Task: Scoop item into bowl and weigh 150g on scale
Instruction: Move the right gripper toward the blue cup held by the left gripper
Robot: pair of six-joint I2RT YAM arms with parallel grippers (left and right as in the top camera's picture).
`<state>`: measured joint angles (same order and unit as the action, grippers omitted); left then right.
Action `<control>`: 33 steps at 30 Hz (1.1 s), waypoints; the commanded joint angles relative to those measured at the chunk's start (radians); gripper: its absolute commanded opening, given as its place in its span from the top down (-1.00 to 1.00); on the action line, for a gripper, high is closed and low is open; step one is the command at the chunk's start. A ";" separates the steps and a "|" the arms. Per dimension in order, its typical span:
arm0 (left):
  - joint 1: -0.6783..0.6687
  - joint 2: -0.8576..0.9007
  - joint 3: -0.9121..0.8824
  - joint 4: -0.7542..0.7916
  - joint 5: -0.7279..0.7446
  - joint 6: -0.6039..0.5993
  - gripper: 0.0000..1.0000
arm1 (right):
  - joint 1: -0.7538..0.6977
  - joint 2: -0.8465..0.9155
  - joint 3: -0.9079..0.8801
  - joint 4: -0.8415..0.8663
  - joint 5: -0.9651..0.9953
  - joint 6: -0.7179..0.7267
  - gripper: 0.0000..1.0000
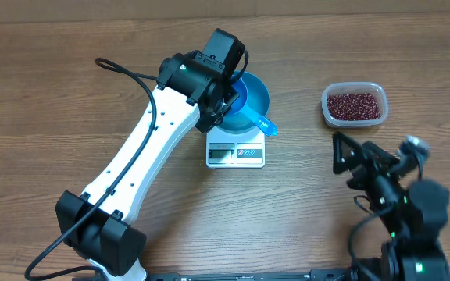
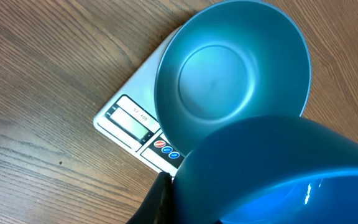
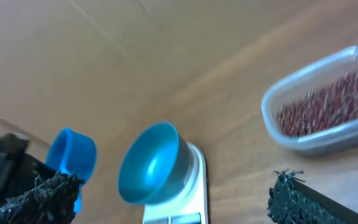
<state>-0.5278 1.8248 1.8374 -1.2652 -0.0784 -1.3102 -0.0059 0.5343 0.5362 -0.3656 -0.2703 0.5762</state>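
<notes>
beans (image 1: 355,105): tiny, red-brown | bowl (image 1: 256,92): round, glossy blue | scale (image 1: 237,154): flat, white | scoop (image 1: 259,122): blue

We see a clear tub (image 1: 325,103) on the wood-grain table (image 1: 45,47), toward its right side. Well left of it we find a small blue scoop (image 1: 260,122), its handle pointing down-right in the overhead view.

Left arm (image 1: 155,133) hides the bowl (image 1: 255,94) at nine o'clock from above; scale (image 1: 237,154) digits too small to read
</notes>
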 commanded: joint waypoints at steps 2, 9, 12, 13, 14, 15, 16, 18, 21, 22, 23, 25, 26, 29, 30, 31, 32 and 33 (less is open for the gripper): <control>0.003 0.006 0.024 -0.002 0.000 -0.014 0.92 | -0.001 0.159 0.069 0.028 -0.169 0.000 -1.00; 0.004 0.006 0.024 0.009 0.000 -0.126 0.91 | -0.001 0.402 0.074 0.279 -0.560 0.033 -1.00; 0.004 0.006 0.024 0.009 0.000 -0.200 0.92 | -0.001 0.478 0.074 0.376 -0.607 0.186 -1.00; 0.004 0.006 0.024 0.009 0.000 -0.227 0.91 | -0.001 0.498 0.074 0.404 -0.607 0.240 -1.00; 0.004 0.006 0.024 0.007 0.001 -0.263 0.91 | -0.001 0.518 0.074 0.438 -0.607 0.290 -1.00; 0.004 0.006 0.024 0.006 0.001 -0.295 0.92 | -0.001 0.534 0.074 0.468 -0.607 0.320 -1.00; 0.004 0.006 0.024 0.005 0.002 -0.346 0.91 | -0.001 0.553 0.074 0.516 -0.604 0.354 -1.00; 0.004 0.006 0.024 0.005 0.006 -0.394 0.91 | -0.001 0.575 0.074 0.585 -0.602 0.407 -1.00; 0.004 0.006 0.024 0.006 0.020 -0.472 0.92 | -0.001 0.604 0.074 0.697 -0.595 0.528 -1.00; 0.004 0.006 0.024 0.008 0.020 -0.493 0.92 | -0.001 0.612 0.074 0.725 -0.588 0.561 -1.00; 0.004 0.006 0.024 0.010 0.020 -0.516 0.92 | -0.001 0.615 0.074 0.740 -0.579 0.584 -1.00; 0.004 0.006 0.024 0.010 0.021 -0.557 0.92 | -0.001 0.617 0.074 0.746 -0.547 0.628 -1.00; 0.004 0.006 0.024 0.010 0.026 -0.569 0.91 | -0.001 0.617 0.074 0.746 -0.531 0.644 -1.00; 0.004 0.006 0.024 0.014 0.055 -0.579 0.91 | -0.001 0.617 0.074 0.746 -0.498 0.686 -1.00; 0.003 0.006 0.024 0.014 0.065 -0.579 0.91 | 0.000 0.618 0.074 0.746 -0.491 0.690 -1.00; 0.003 0.006 0.024 0.014 0.081 -0.579 0.91 | 0.000 0.617 0.074 0.746 -0.485 0.698 -1.00; 0.003 0.006 0.024 0.014 0.095 -0.579 0.91 | 0.000 0.617 0.074 0.746 -0.481 0.712 -1.00; 0.003 0.006 0.024 0.017 0.107 -0.579 0.91 | 0.000 0.618 0.074 0.747 -0.481 0.720 -1.00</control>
<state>-0.5278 1.8248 1.8374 -1.2518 -0.0185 -1.8507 -0.0059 1.1481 0.5892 0.3737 -0.7853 1.2297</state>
